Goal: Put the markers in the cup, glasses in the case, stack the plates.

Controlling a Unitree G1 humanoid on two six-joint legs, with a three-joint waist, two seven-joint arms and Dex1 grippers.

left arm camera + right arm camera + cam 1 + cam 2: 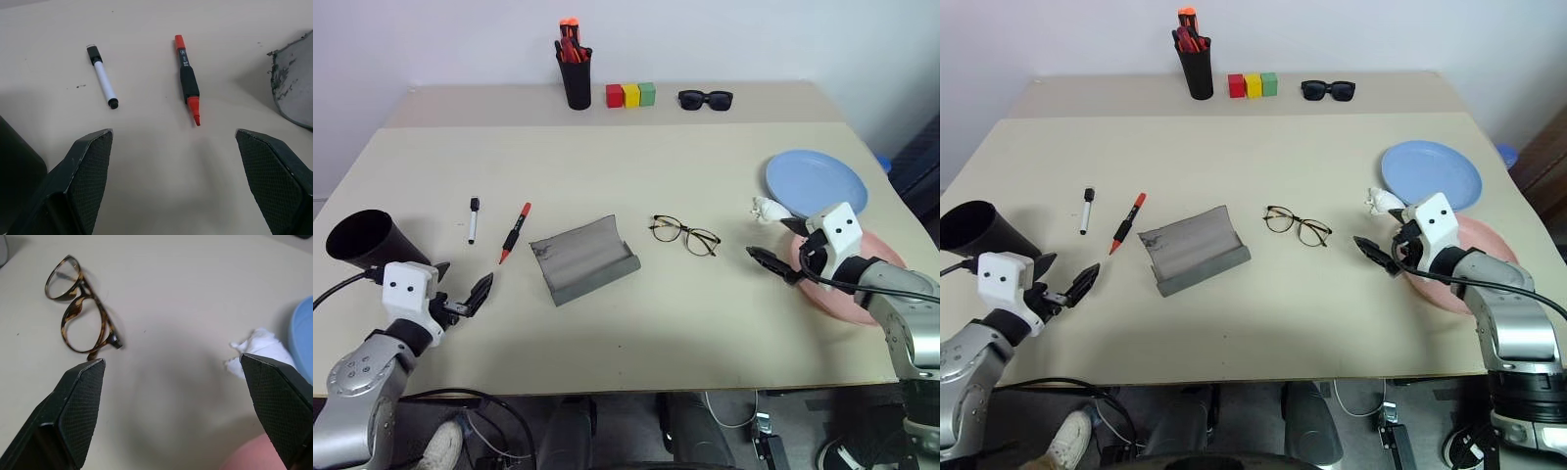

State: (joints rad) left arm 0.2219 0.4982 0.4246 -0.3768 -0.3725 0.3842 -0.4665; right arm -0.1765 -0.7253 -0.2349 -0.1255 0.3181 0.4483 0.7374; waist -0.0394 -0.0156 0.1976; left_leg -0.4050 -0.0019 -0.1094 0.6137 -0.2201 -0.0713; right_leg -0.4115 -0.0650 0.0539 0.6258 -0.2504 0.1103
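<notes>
On a beige tabletop: both grippers released, nothing grasped.

Near the robot's left edge, wide black tapered cup (360,238) standing upright, partly masked by the left gripper (460,291), jaws spread. Just beyond, white marker (102,77) with black cap and red marker (187,80) with black rubbery middle; tiny print on the black barrel, unreadable. Mid-table, grey fabric case (583,258), curved flap open, scuffed. Beside it, thin-framed glasses (79,308), mottled brown up close. Right gripper (777,247) spread above the pink plate (1489,245), much of that plate hidden; smooth light blue plate (816,182) just behind; crumpled white scrap (258,348) near.
</notes>
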